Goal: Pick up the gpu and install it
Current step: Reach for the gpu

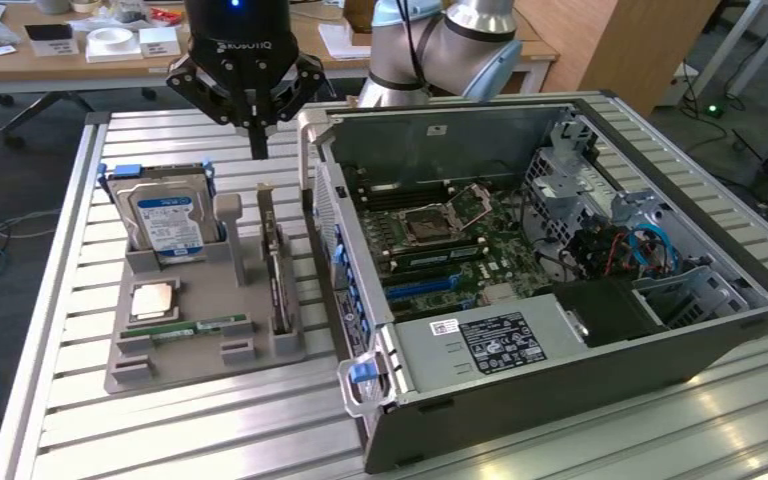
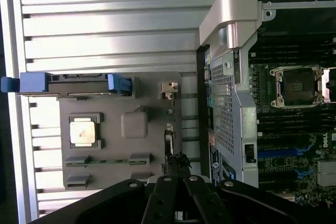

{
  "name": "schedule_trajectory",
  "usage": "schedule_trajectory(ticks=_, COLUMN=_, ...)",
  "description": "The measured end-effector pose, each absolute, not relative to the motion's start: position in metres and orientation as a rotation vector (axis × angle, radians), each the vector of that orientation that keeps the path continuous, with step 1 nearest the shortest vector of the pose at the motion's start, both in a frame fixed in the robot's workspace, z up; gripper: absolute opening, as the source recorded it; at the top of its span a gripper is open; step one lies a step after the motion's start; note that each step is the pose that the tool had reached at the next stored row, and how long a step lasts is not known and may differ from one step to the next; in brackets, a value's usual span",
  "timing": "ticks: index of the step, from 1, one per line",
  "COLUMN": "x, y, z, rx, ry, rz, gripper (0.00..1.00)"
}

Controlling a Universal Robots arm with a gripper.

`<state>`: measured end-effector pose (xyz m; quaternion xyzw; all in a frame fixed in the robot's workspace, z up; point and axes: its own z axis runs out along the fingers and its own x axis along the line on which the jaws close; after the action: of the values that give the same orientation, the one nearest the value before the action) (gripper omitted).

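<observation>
The gpu (image 1: 276,270) stands on its long edge in a slot along the computer-side edge of the grey holder (image 1: 257,348), a thin dark card seen almost edge-on. My gripper (image 1: 259,148) hangs shut above the card's middle, clear of it, with nothing between its fingers. In the wrist view the gpu (image 2: 169,127) shows as a narrow strip just beyond the closed gripper (image 2: 176,167). The open computer case (image 1: 704,330) lies to the exterior view's right, and its motherboard with blue card slots (image 1: 424,287) is exposed.
The holder also carries an upright silver hard drive with a blue label (image 1: 168,215), a CPU (image 1: 155,298) and a green RAM stick (image 1: 204,326). The case's rear wall (image 1: 337,250) rises right beside the gpu. All of this rests on a slatted metal table (image 1: 197,430).
</observation>
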<state>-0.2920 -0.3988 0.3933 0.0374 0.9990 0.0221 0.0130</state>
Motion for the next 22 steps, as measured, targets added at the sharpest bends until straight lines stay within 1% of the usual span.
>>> schedule_trajectory(ticks=22, x=-0.292, y=-0.412, z=0.393, rx=0.117, ry=3.113, rz=0.068, gripper=0.11)
